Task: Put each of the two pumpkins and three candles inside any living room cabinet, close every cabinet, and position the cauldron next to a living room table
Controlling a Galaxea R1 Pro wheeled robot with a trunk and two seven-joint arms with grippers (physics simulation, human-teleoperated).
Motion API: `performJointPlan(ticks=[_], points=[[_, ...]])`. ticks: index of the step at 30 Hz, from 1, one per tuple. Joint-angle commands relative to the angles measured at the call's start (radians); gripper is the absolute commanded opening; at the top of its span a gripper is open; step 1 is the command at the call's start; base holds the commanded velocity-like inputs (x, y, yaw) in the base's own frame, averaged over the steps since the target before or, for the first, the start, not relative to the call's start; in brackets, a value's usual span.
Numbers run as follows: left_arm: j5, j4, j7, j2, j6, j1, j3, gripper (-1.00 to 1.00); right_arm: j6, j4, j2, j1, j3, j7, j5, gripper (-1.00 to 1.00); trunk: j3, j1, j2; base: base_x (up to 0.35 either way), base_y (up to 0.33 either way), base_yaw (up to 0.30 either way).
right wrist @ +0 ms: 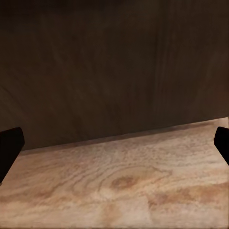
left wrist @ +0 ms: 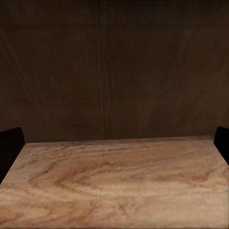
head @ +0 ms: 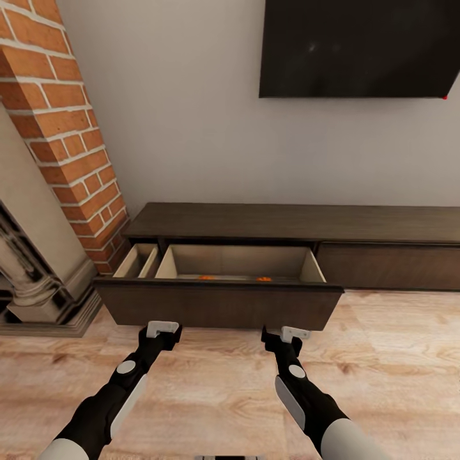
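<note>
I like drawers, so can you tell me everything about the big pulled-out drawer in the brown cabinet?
The wide dark-brown wooden drawer is pulled out from the long low cabinet under the black TV. It looks like dark wood with a thin black top edge and pale beige walls inside. Bits of orange peek over its front. Both claws, left and right, hover close to its front panel.

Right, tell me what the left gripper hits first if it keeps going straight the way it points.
Most likely the dark-brown front of the pulled-out drawer. The left gripper points straight at that panel, jaws open, and its wrist view shows the panel dead ahead above the wood floor. The gap looks small, but depth is unclear.
</note>
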Motion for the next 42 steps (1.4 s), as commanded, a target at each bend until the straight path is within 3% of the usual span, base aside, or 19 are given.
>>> performJointPlan(ticks=[1, 5, 15, 34, 42], points=[[0.009, -0.002, 0.007, 0.001, 0.004, -0.001, -0.005, 1.00, -0.006, 0.000, -0.001, -0.001, 0.007, -0.006, -0.010, 1.00, -0.005, 0.000, -0.001, 0.002, 0.000, 0.000], [0.009, -0.002, 0.007, 0.001, 0.003, -0.001, -0.005, 1.00, -0.006, 0.000, -0.001, -0.001, 0.007, -0.006, -0.010, 1.00, -0.020, 0.002, -0.002, 0.000, 0.000, 0.000], [0.009, -0.002, 0.006, 0.001, 0.004, -0.001, -0.006, 1.00, -0.006, 0.002, -0.001, -0.001, 0.007, -0.006, -0.014, 1.00, -0.020, 0.002, -0.002, 0.011, 0.000, 0.000], [0.001, 0.000, 0.010, 0.001, 0.004, -0.001, -0.006, 1.00, -0.005, 0.002, -0.001, -0.001, 0.007, -0.006, -0.016, 1.00, -0.020, 0.002, -0.002, 0.223, 0.000, 0.000], [0.006, -0.001, 0.015, 0.001, 0.004, -0.001, -0.006, 1.00, -0.005, 0.002, -0.001, -0.001, 0.007, -0.006, -0.018, 1.00, -0.028, 0.003, -0.002, 0.055, 0.000, 0.000]])
